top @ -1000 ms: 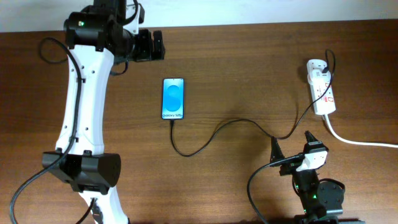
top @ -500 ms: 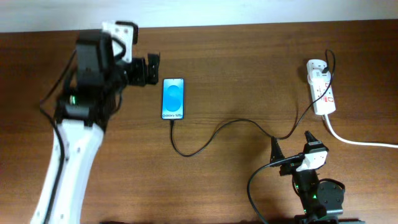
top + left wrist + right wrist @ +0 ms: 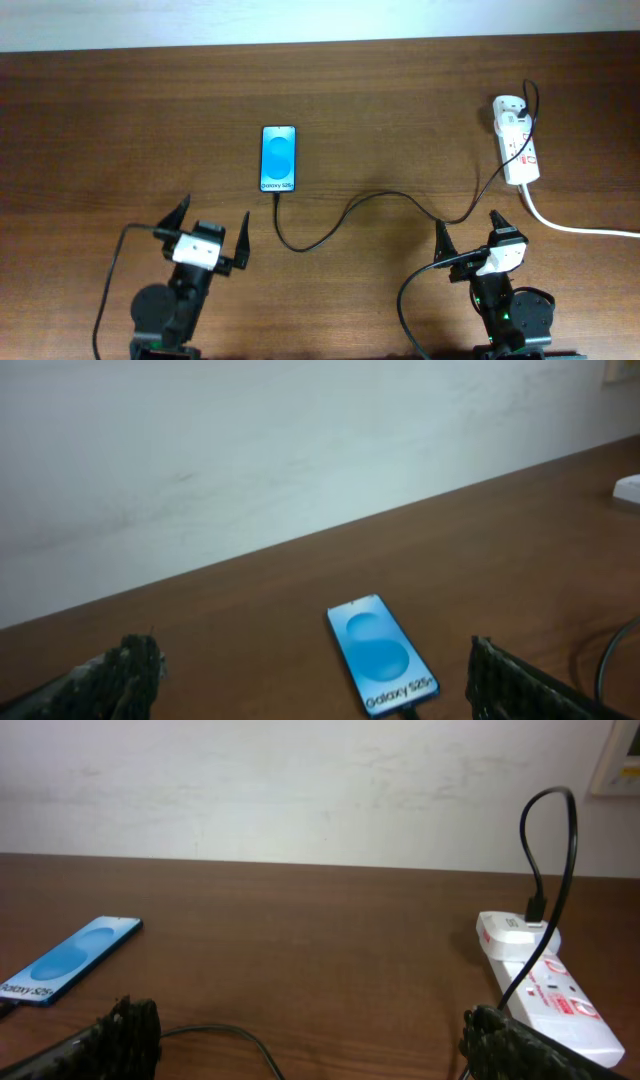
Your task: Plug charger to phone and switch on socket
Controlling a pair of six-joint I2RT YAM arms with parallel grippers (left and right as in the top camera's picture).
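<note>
Plainly, both arms sat low at the near side of the table [image 3: 400,90], neither holding anything. The left gripper [image 3: 210,228] had its fingers spread wide and faced the phone [image 3: 279,158], which lay flat with its blue screen lit, well ahead of it. The right gripper [image 3: 468,233] was likewise spread wide. The charger [image 3: 390,193] met the phone's lower edge, looped toward the near side, then snaked right, passing just ahead of the right gripper and up to the far end of the socket [image 3: 518,150] at the table's right. The thick white cord [image 3: 570,227] ran off to the right. The switch's position could not be told.
</note>
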